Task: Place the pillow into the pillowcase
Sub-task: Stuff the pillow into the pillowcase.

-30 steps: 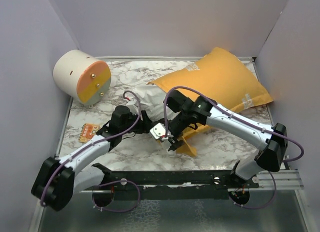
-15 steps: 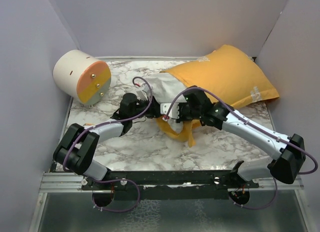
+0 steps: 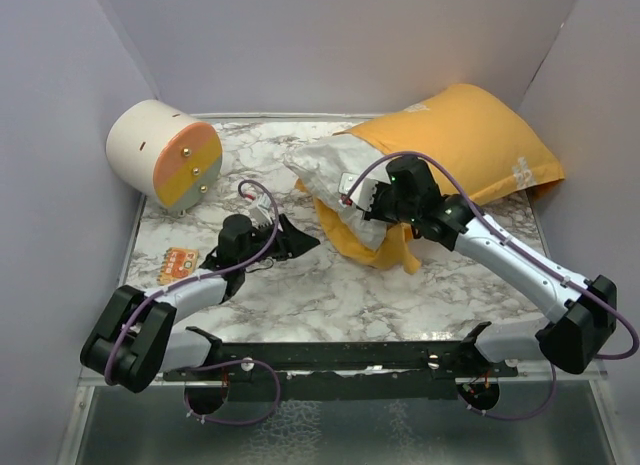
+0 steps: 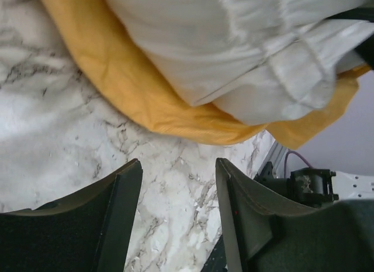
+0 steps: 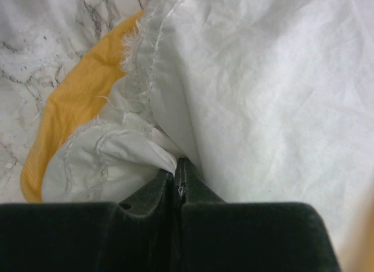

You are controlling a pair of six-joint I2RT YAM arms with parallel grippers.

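**Plump white fabric pillow (image 3: 328,168) partly inside thin orange-yellow fabric pillowcase (image 3: 470,135)**

The pillow's left end protrudes from the pillowcase mouth, far right on the marble-patterned bench (image 3: 300,300). The right hand (image 5: 177,177) is pinched tight on a fold of pillow fabric. The left hand (image 4: 178,172) sits nearby, jaws apart, empty.

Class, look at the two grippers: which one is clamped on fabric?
The right gripper, pinching a fold of the plump white quilted pillow. The left gripper stands open over the marble table, holding nothing.
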